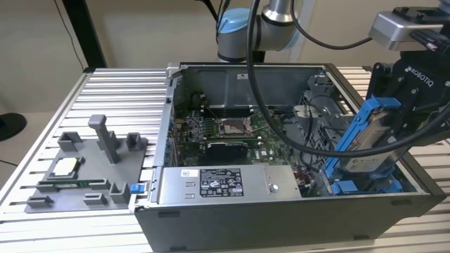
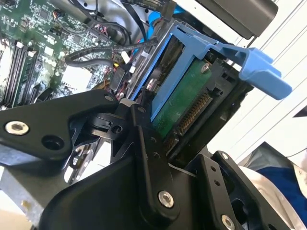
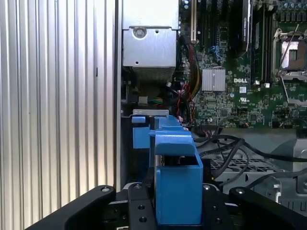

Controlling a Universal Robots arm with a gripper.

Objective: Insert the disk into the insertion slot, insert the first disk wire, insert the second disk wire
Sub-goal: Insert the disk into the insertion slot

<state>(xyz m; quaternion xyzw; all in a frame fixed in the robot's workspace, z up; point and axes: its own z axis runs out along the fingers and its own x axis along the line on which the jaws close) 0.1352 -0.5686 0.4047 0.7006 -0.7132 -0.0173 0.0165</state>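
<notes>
The disk, in its bright blue carrier, hangs tilted and nearly on edge inside the open computer case at the exterior view's right. My gripper is shut on its upper part. Its lower edge sits just above the insertion slot, whose blue rails show at the case's front right corner. In the second wrist view the disk's green board lies between my black fingers. In the first wrist view the carrier lines up over the slot's blue tabs. Black cables lie loose beside the bay.
The grey labelled power-supply box fills the case's front, with the motherboard behind it. On the ribbed aluminium table, at the exterior view's left, stands a grey fixture tray carrying a processor chip.
</notes>
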